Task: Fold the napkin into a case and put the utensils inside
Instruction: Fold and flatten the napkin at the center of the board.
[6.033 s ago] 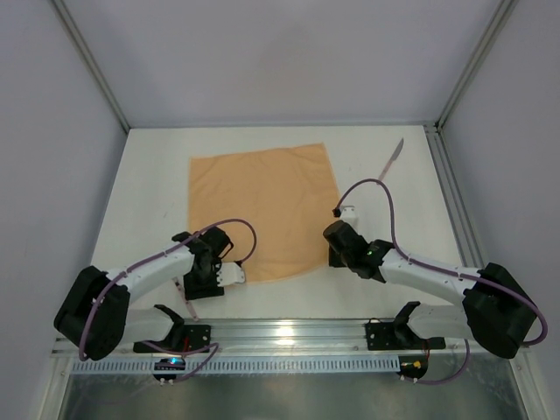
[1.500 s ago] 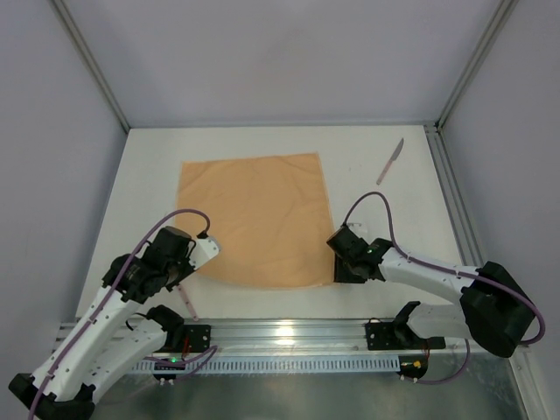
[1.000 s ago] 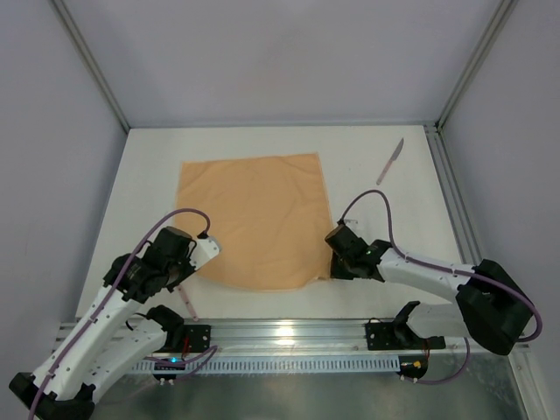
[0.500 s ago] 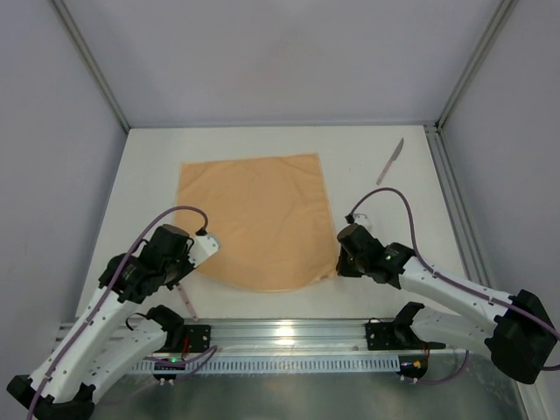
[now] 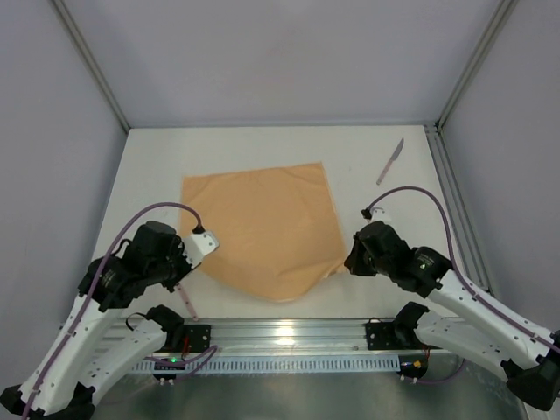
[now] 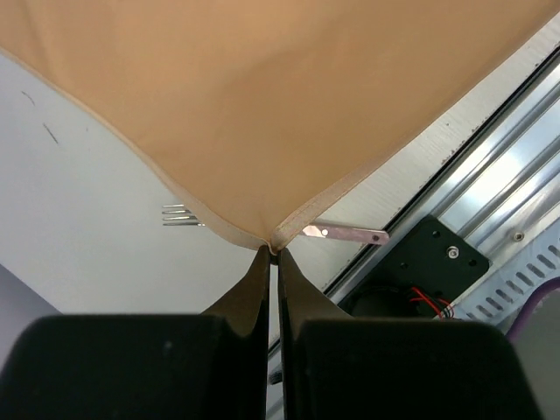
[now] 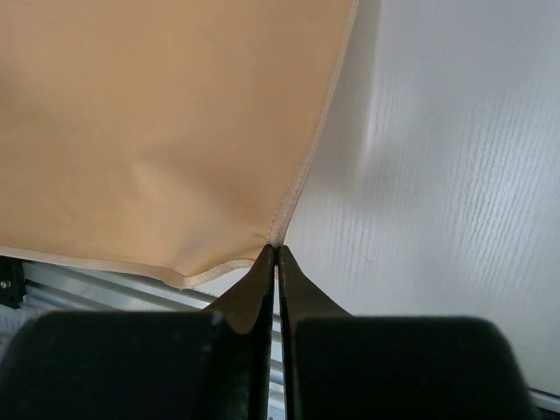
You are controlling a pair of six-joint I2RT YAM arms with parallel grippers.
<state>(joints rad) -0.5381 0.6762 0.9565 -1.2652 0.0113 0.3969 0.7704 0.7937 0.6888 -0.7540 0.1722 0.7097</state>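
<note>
The thin peach-orange cloth napkin (image 5: 262, 223) lies open as a single unfolded layer over the middle of the white table (image 5: 157, 166). Its far edge is towards the back wall, and each of its two near corners is pinched by a gripper. The left gripper (image 6: 271, 254) has its black fingers pressed together on the near-left corner, with the hemmed edges running away from the tips on either side. The right gripper (image 7: 273, 249) is likewise clamped tight on the near-right corner, the hem climbing straight away from its tips. Between the two corners the near edge sags in a shallow curve. It appears to be raised off the table, though the overhead view does not make this plain. The slim pale pink fork (image 6: 346, 233) lies on the table just beneath the left-hand corner, near the silver aluminium rail (image 5: 289, 332). Its tines show on one side of the cloth and its handle end on the other. The slim pinkish-grey knife (image 5: 390, 161) lies at the far right of the table, well apart from the napkin.
</note>
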